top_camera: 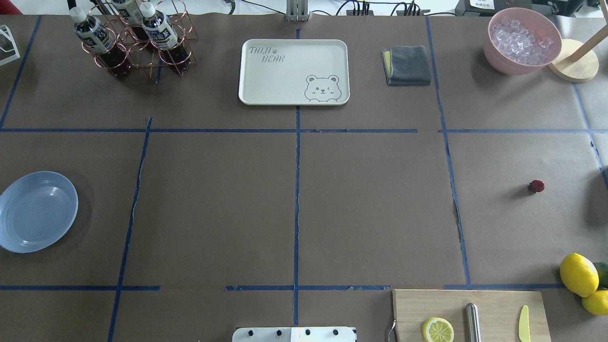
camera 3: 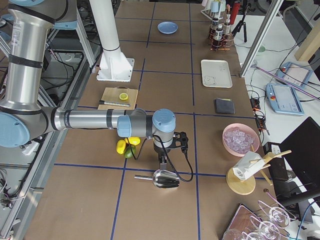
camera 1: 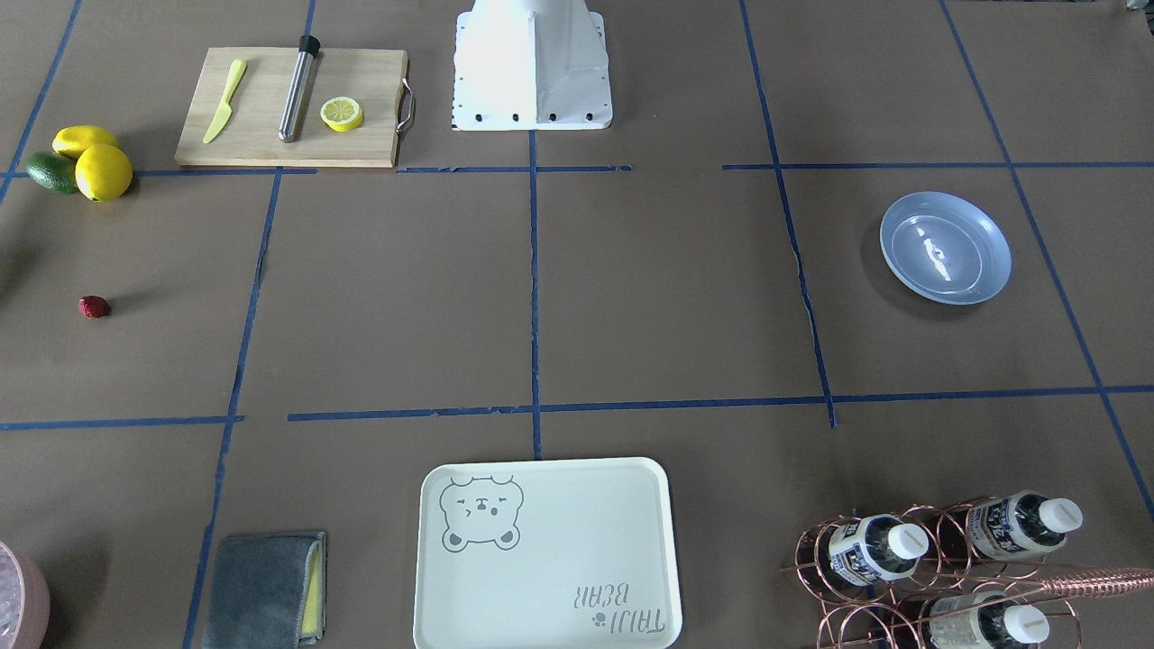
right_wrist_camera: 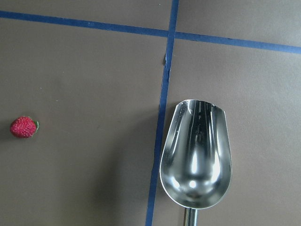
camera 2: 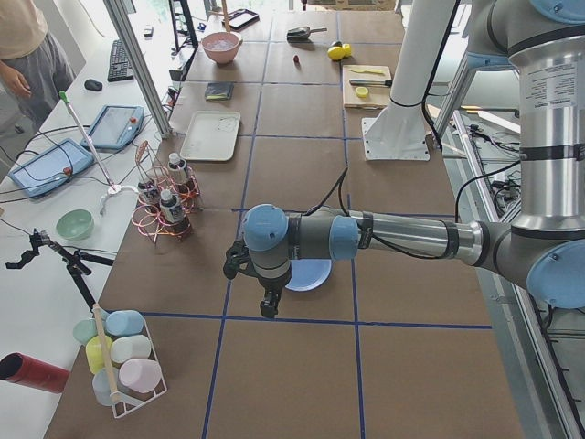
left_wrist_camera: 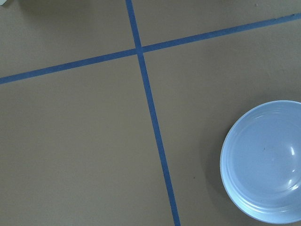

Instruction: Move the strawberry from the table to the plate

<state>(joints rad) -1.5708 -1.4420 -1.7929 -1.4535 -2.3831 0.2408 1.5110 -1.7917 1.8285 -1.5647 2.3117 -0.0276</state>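
Note:
The strawberry point(camera 1: 94, 307) point(top_camera: 536, 186) lies alone on the table point(camera 1: 667, 288) far out on my right side; the right wrist view has it at the left edge point(right_wrist_camera: 23, 127). The empty pale-blue plate point(camera 1: 945, 247) point(top_camera: 37, 211) point(left_wrist_camera: 263, 160) rests far out on my left side. My left gripper point(camera 2: 267, 305) hangs high above the table beside the plate. My right gripper point(camera 3: 163, 160) hovers past the lemons, near a metal scoop. Both grippers show only in the side views, so I cannot tell whether they are open or shut.
A metal scoop point(right_wrist_camera: 196, 155) point(camera 3: 165, 179) lies beside the strawberry. Lemons and a lime point(camera 1: 90, 162) sit next to a cutting board point(camera 1: 293, 106) with a lemon half. The bear tray point(top_camera: 293, 71), grey cloth point(top_camera: 406, 65), ice bowl point(top_camera: 522, 40) and bottle rack point(top_camera: 133, 38) line the far edge.

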